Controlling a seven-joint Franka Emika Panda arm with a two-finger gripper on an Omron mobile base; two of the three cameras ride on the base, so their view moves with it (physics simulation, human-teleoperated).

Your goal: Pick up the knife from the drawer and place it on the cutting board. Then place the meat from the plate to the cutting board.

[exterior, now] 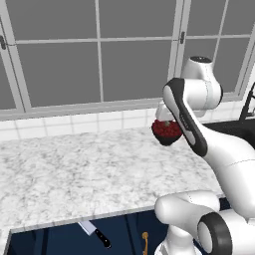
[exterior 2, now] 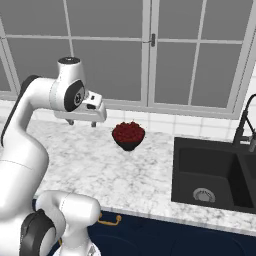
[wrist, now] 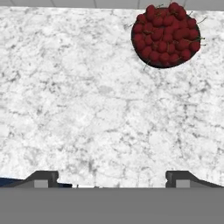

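The knife (exterior: 94, 233) lies in the open drawer (exterior: 60, 241), below the front edge of the counter (exterior: 74, 174) in the left base view. Its silver-grey blade points up and left toward the counter edge, and its black handle runs down and right, deeper into the navy interior. A brass-gold handle (exterior: 145, 242) stands just to the right of the knife, between it and the robot's base. In the right base view a handle (exterior 2: 110, 219) of the same colour sits on the navy cabinet front, under the counter lip and beside the arm's lower joint.

The gripper (wrist: 112, 178) hangs above the counter, well apart from the knife, pointing down at the marble. Its two dark fingertips (wrist: 43, 178) stand far apart at the bottom of the hand view, wide open, with nothing between them but bare stone. In the right base view the hand (exterior 2: 87, 114) sits at the end of the raised arm, over the front part of the counter and away from the tiled wall.

A dark bowl (wrist: 166, 35) heaped with red cherries (stems showing) rests on the counter; it is toward the upper right in the hand view. In the left base view the bowl (exterior: 166, 132) is partly hidden behind the arm. To its right in the right base view is a black sink (exterior 2: 212, 172), with a dark tap (exterior 2: 245, 125) behind it. Grey windows (exterior: 94, 50) rise behind the counter.
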